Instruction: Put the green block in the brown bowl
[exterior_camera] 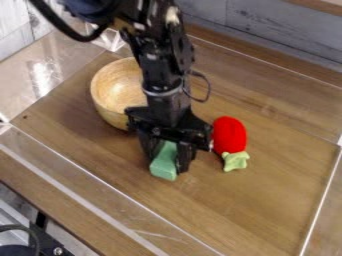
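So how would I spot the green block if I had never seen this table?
Start at the round brown bowl on the wooden table. Just in front of it, toward the camera, the black arm points down with its fingers around the green block. It is a plain, matte, light-green block, unlike the red strawberry toy with a green stem lying beside it.

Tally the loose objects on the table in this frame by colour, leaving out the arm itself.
Green: 1, the green block between the gripper jaws
Brown: 1, the brown bowl
Red: 1, the strawberry toy with pale green stem
Total: 3
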Robot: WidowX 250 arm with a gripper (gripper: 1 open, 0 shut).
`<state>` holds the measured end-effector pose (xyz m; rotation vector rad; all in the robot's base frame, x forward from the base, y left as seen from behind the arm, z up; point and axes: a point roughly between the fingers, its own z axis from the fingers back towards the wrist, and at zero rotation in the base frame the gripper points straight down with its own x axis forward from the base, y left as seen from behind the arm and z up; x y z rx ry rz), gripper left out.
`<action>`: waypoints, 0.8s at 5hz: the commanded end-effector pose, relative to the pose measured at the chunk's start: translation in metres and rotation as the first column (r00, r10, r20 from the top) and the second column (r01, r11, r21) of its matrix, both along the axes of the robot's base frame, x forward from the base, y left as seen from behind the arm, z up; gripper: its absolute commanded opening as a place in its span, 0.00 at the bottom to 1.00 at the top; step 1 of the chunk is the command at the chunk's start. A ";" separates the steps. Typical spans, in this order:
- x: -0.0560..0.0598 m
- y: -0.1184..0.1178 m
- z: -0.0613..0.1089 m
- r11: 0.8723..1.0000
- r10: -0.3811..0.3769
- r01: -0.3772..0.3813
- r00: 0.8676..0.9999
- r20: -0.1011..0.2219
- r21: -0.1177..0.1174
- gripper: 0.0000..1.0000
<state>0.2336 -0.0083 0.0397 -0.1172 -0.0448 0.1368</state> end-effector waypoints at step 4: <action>0.034 0.001 0.018 0.998 0.055 -0.055 0.997 0.049 -0.007 0.00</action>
